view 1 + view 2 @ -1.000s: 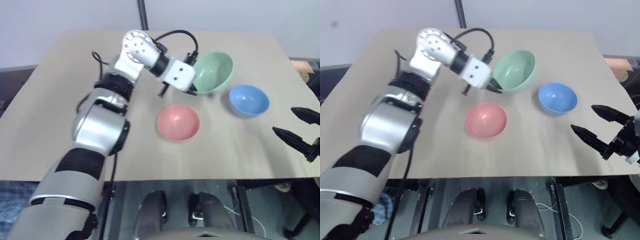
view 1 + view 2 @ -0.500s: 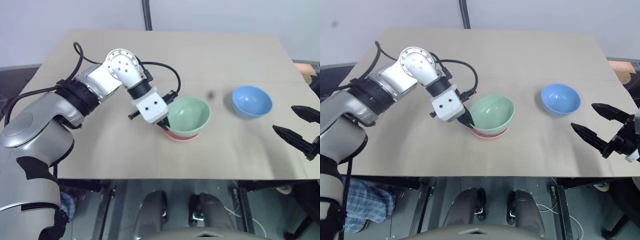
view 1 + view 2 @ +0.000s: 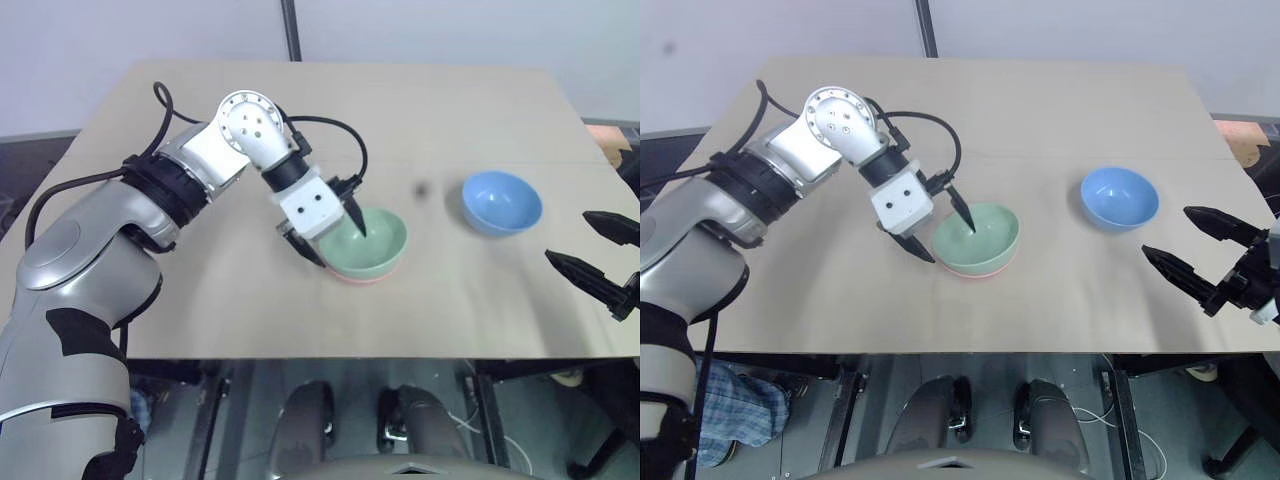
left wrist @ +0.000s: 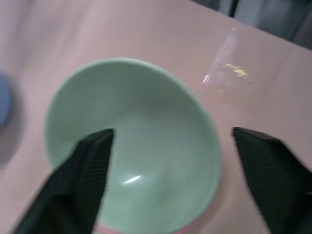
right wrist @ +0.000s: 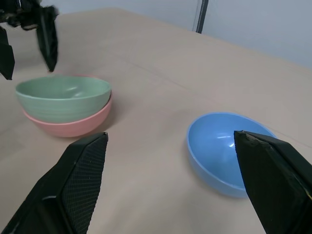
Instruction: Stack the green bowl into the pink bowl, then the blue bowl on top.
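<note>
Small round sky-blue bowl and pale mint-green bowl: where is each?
Small round sky-blue bowl [image 3: 502,202], left eye view, inner hollow.
Pale mint-green bowl [image 3: 980,234], right eye view, inner hollow.

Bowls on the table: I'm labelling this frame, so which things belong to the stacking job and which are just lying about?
Job:
green bowl, nested in pink bowl
blue bowl, standing apart
left gripper, open
right gripper, open

Lying about:
table only

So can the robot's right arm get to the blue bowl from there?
Probably yes. The right pincer is open and hangs over the right part of the table, with the blue bowl close by. Bare tabletop lies between them, and the stacked green bowl and pink bowl sit off to the side.
</note>
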Tool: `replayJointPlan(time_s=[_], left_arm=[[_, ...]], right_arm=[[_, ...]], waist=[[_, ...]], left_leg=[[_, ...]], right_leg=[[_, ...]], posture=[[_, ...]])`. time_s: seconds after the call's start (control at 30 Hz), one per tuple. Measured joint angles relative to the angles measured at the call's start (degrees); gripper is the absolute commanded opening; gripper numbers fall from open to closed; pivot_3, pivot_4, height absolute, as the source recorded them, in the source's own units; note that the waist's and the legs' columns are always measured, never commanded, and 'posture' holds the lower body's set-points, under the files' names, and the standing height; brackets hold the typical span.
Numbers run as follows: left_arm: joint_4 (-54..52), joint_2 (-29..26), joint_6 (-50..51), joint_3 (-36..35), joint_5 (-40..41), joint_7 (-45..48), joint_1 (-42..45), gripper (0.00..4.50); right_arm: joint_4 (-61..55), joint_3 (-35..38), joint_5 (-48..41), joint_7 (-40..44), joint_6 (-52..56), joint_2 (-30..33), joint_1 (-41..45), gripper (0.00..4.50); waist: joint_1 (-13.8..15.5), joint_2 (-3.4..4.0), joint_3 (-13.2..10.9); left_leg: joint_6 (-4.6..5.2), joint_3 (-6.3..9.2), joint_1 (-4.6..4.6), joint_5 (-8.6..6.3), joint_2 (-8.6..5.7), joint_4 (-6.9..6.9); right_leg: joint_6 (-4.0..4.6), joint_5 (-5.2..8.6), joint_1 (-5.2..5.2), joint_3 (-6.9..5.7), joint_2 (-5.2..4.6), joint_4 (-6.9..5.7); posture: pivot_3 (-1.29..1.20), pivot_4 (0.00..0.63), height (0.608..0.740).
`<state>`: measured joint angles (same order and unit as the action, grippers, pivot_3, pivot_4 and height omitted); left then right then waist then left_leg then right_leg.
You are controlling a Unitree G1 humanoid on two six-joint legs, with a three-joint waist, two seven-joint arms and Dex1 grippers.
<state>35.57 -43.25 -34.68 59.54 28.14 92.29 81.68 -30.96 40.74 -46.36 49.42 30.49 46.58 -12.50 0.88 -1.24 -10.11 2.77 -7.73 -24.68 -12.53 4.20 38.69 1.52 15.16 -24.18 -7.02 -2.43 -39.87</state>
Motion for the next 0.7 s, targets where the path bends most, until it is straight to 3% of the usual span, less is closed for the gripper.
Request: replayJointPlan(time_s=[0.2,0.47,0.7], left_arm=[[2.9,2.2,9.2,-14.9,0.5,0.0,-4.4,4.44],[-0.8,-6.6,28.6,-32.9,1.7,-1.9,-18.9,4.44],[-10.3,-16.1,40.9,-50.6,1.3,-9.4,-33.4,4.44]], right_arm=[[1.1,-2.6,1.0,0.2,-0.6,0.0,1.9,4.50],[6.5,-9.3,2.9,1.5,-0.8,1.6,9.2,4.50],[16.4,-22.5,8.5,4.6,0.9,6.7,21.7,4.50]], waist=[[-0.3,0.01,0.0],[-1.4,0.02,0.0],[-1.4,0.02,0.0]], left_leg=[[0.00,-0.01,0.03,0.00,0.03,-0.02],[-0.02,0.00,0.04,0.01,0.10,-0.03],[-0.03,-0.01,0.05,0.01,0.10,-0.02]], right_leg=[[0.00,0.00,-0.01,0.04,0.06,-0.01],[0.01,0.00,-0.03,0.07,0.06,-0.02],[0.00,0.00,-0.03,0.03,-0.21,-0.04]], posture=[[0.00,0.150,0.740],[0.00,0.150,0.740],[0.00,0.150,0.740]])
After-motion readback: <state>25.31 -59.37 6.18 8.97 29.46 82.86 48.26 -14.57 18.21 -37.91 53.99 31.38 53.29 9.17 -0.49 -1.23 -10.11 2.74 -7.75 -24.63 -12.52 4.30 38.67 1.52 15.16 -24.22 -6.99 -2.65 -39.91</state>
